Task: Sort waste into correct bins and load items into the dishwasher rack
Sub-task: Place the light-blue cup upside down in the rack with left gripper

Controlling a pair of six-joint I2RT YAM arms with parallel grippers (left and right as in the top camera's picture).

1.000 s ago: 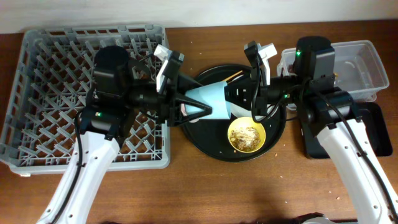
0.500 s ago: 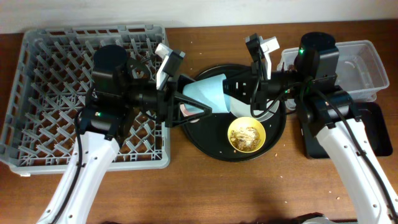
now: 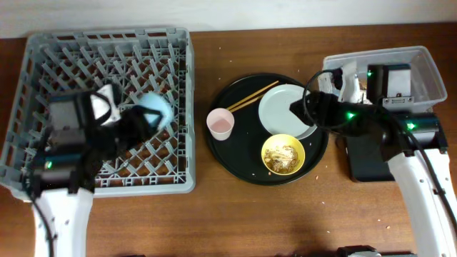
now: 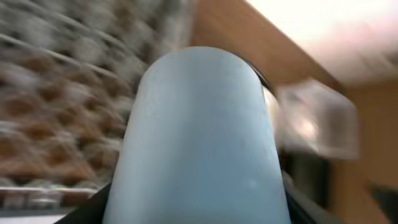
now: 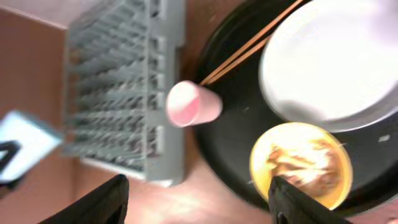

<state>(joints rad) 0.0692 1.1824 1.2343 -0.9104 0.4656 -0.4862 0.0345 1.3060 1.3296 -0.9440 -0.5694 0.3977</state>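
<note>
My left gripper point(image 3: 146, 118) is shut on the small light-blue cup point(image 3: 155, 109) and holds it above the right part of the grey dishwasher rack point(image 3: 43, 64). In the left wrist view the cup point(image 4: 199, 124) fills the frame between the jaws. My right gripper point(image 3: 303, 108) hangs open and empty over the right edge of the pale grey plate point(image 3: 280, 107). Its view shows the pink cup point(image 5: 193, 104), chopsticks point(image 5: 249, 46), plate point(image 5: 336, 62) and yellow bowl point(image 5: 301, 163) with brownish scraps. The pink cup point(image 3: 221, 123), chopsticks point(image 3: 253, 96) and bowl point(image 3: 283, 155) sit on the round tray.
The round black tray point(image 3: 235, 153) lies right of the rack. A clear tub point(image 3: 421, 68) stands at the far right, with the flat black tray point(image 3: 435, 153) in front of it, both partly hidden by my right arm. Crumbs dot the wooden table.
The right gripper opened, let go of the light-blue cup and drew back to the right. The left arm carried the cup left from over the round tray to above the rack.
</note>
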